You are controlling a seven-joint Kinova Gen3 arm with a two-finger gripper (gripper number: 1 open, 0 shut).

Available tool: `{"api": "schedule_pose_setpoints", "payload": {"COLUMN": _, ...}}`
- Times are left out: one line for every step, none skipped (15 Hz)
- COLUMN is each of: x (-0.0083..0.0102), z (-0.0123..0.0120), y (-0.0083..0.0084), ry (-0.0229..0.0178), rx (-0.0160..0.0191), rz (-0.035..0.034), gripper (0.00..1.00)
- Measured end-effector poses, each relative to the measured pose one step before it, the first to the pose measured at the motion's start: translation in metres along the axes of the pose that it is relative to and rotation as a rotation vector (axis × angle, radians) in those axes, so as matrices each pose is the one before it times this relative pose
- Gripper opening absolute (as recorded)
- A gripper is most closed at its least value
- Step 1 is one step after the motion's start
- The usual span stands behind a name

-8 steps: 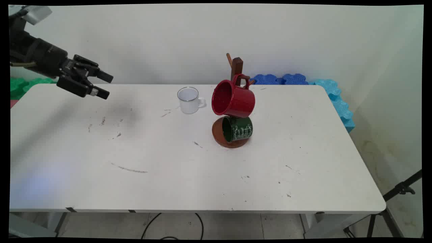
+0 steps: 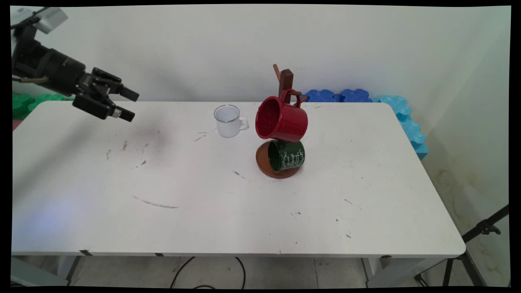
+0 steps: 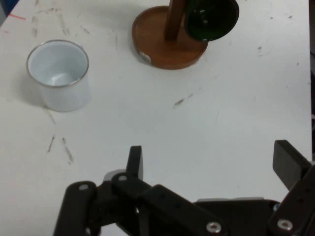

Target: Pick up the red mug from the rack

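Main view: pincer [image 2: 129,106] raised above worktop [image 2: 203,195] far-left corner, fingers apart, holding nothing. White mug [image 2: 228,121] upright, nearest, well apart. Red mug [image 2: 281,119], green mug [image 2: 287,155] hang by handles on wooden mug tree [image 2: 285,81].

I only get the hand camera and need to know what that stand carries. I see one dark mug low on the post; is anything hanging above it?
Observer: Yes. A red mug hangs by its handle from an upper peg of the wooden stand, directly above the green mug.
Operator: The white mug shows me no handle. Does it have one?
Observer: It does. The white mug has a handle on the side facing the stand.
Operator: Where is the gripper over the table?
Observer: The gripper hangs in the air above the far left part of the table, well apart from all three mugs.
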Motion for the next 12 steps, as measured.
{"api": "schedule_pose_setpoints", "payload": {"x": 0.00652, "z": 0.00065, "y": 0.00159, "ry": 0.00242, "rx": -0.00504, "rz": -0.00367, "gripper": 1.00}}
{"api": "schedule_pose_setpoints", "payload": {"x": 0.00689, "z": 0.00046, "y": 0.00238, "ry": 0.00331, "rx": -0.00453, "rz": -0.00530, "gripper": 1.00}}
{"api": "schedule_pose_setpoints", "payload": {"x": 0.00910, "z": 0.00089, "y": 0.00394, "ry": 0.00572, "rx": -0.00516, "rz": -0.01038, "gripper": 1.00}}
{"api": "schedule_pose_setpoints", "payload": {"x": 0.01025, "z": 0.00145, "y": 0.00454, "ry": 0.00663, "rx": -0.00355, "rz": -0.01219, "gripper": 1.00}}
{"api": "schedule_pose_setpoints", "payload": {"x": 0.00916, "z": 0.00202, "y": 0.00477, "ry": 0.00483, "rx": -0.00213, "rz": -0.01277, "gripper": 1.00}}
{"api": "schedule_pose_setpoints", "payload": {"x": 0.01109, "z": 0.00333, "y": 0.00620, "ry": 0.00608, "rx": 0.00116, "rz": -0.01666, "gripper": 1.00}}
{"api": "schedule_pose_setpoints", "payload": {"x": 0.01067, "z": 0.00369, "y": 0.00685, "ry": 0.00597, "rx": 0.00295, "rz": -0.01791, "gripper": 1.00}}
{"api": "schedule_pose_setpoints", "payload": {"x": 0.00918, "z": 0.00423, "y": 0.00658, "ry": 0.00363, "rx": 0.00386, "rz": -0.01679, "gripper": 1.00}}
{"api": "schedule_pose_setpoints", "payload": {"x": 0.00623, "z": 0.00327, "y": 0.00471, "ry": 0.00345, "rx": 0.00370, "rz": -0.01225, "gripper": 1.00}}
{"api": "schedule_pose_setpoints", "payload": {"x": 0.00868, "z": 0.00557, "y": 0.00751, "ry": 0.00407, "rx": 0.00431, "rz": -0.01828, "gripper": 1.00}}
{"api": "schedule_pose_setpoints", "payload": {"x": 0.00965, "z": 0.00732, "y": 0.00980, "ry": 0.00427, "rx": 0.00528, "rz": -0.02297, "gripper": 1.00}}
{"api": "schedule_pose_setpoints", "payload": {"x": 0.00817, "z": 0.00813, "y": 0.01021, "ry": 0.00215, "rx": 0.00227, "rz": -0.02121, "gripper": 1.00}}
